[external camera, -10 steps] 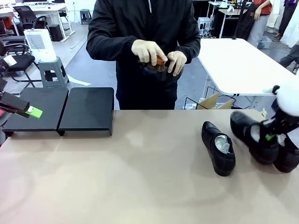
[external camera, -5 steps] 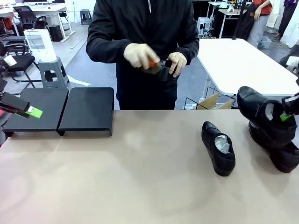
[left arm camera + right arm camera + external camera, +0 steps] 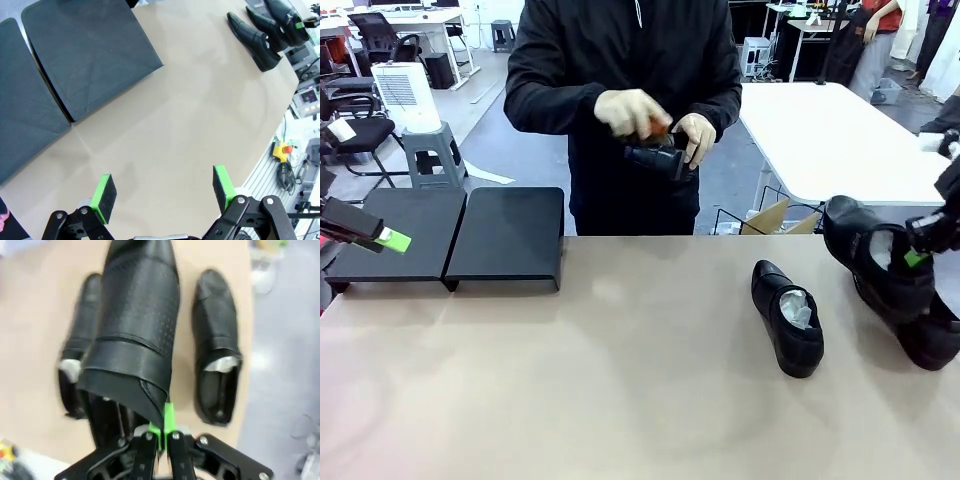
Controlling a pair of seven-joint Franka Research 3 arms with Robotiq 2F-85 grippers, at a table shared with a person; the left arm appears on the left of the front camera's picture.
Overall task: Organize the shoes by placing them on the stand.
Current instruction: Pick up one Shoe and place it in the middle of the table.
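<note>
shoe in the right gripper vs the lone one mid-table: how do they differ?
1. The held shoe hangs tilted, off the table; the lone shoe lies flat on it.
2. The right gripper is shut on the held shoe's opening edge; nothing touches the lone shoe.
Shared: both are glossy black, and neither is on the stand.

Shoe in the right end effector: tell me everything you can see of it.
The held shoe is glossy black, leather-looking and low-cut. The right wrist view shows a perforated upper and a broad band across the instep. The right end effector is shut on the edge of its opening. It hangs tilted above the table, toe towards the front view's upper left, over another shoe. Whether the two touch is unclear.
</note>
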